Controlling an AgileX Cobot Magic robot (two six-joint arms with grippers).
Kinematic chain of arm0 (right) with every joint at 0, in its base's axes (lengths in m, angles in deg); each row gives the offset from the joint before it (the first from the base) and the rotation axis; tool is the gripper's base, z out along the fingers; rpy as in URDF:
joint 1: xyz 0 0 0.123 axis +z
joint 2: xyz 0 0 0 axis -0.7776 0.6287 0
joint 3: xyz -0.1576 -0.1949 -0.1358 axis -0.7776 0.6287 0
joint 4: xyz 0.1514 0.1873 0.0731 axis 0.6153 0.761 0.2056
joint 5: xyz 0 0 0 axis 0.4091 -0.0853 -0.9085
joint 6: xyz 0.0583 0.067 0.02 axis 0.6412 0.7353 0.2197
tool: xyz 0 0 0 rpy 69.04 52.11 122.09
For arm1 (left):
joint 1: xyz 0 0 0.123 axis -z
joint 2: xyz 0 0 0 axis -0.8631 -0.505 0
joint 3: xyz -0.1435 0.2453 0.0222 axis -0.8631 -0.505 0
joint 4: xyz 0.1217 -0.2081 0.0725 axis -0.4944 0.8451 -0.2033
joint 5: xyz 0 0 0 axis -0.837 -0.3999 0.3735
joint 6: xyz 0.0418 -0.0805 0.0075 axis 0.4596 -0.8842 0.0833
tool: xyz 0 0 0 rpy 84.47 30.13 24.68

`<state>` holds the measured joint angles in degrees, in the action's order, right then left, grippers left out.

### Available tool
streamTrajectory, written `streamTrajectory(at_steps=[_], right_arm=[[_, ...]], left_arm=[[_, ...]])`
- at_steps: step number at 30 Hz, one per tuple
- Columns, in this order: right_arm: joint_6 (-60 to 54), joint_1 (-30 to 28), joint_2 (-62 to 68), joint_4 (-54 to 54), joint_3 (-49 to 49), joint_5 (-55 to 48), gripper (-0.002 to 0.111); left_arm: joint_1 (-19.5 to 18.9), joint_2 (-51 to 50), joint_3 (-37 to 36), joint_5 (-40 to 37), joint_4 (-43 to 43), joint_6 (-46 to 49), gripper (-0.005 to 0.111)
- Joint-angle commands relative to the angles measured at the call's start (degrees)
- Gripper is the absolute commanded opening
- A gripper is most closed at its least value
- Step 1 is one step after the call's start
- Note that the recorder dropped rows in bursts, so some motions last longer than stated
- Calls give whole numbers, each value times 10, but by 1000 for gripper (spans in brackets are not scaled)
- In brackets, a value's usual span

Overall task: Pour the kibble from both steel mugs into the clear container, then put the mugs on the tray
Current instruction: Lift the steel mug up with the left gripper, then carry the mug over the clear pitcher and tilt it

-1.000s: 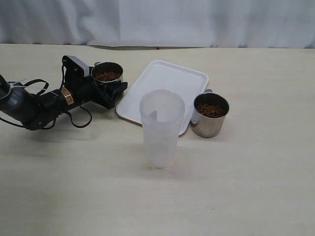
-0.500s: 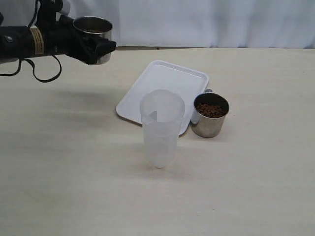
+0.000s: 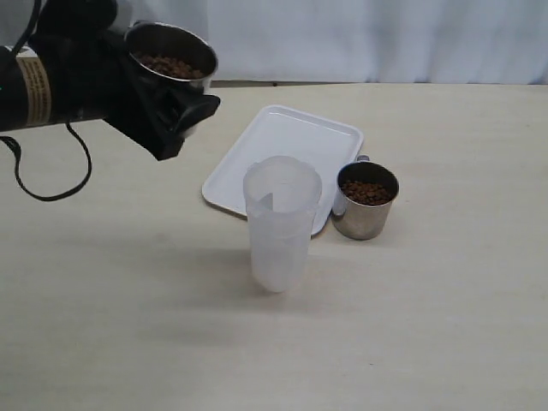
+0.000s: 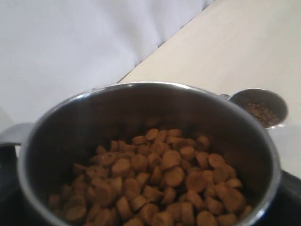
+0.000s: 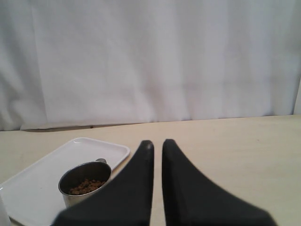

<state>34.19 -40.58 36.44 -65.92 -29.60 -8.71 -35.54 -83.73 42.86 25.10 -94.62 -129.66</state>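
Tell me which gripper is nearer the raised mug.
Left. The left gripper holds the raised mug above the table. The right gripper, jaws shut, is apart from it, facing the other mug beside the tray.

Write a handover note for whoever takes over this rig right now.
Left hand: grips one steel mug holding kibble, raised off the table, not yet over the clear container.
Right hand: shut, empty.
Second mug: holds kibble, on the table beside the tray.
Done: first mug lifted.
Left: pour both mugs into the container, which looks empty, then tray both.
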Motion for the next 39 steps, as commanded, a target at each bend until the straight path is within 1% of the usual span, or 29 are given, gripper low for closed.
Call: streamTrajectory(at_steps=[1, 3, 6, 11, 18, 23, 25, 27, 30, 32, 36, 39], right_arm=[[-2, -3, -2, 3, 2, 7, 5], [-2, -3, -2, 3, 2, 7, 5], [-2, -3, -2, 3, 2, 7, 5], [-2, -3, -2, 3, 2, 7, 5], [-2, -3, -2, 3, 2, 7, 5], [-2, -3, -2, 3, 2, 7, 5], [-2, -3, -2, 3, 2, 7, 5], [-2, -3, -2, 3, 2, 7, 5], [-2, -3, -2, 3, 2, 7, 5], [-2, -3, -2, 3, 2, 7, 5], [-2, -3, -2, 3, 2, 7, 5], [-2, -3, -2, 3, 2, 7, 5]], left_arm=[[74, 15, -2, -70, 7, -3, 0], [100, 14, -2, -110, 7, 1, 0], [120, 14, -2, -155, 7, 13, 0], [139, 14, -2, -155, -14, 14, 0], [139, 14, -2, -184, -38, 18, 0], [139, 14, -2, -181, -38, 58, 0], [139, 14, -2, -168, -38, 60, 0], [151, 14, -2, -176, -50, 61, 0], [178, 14, -2, -217, -75, 61, 0], [186, 14, -2, -238, -81, 62, 0], [186, 14, -2, -270, -82, 68, 0], [186, 14, -2, -265, -82, 76, 0]])
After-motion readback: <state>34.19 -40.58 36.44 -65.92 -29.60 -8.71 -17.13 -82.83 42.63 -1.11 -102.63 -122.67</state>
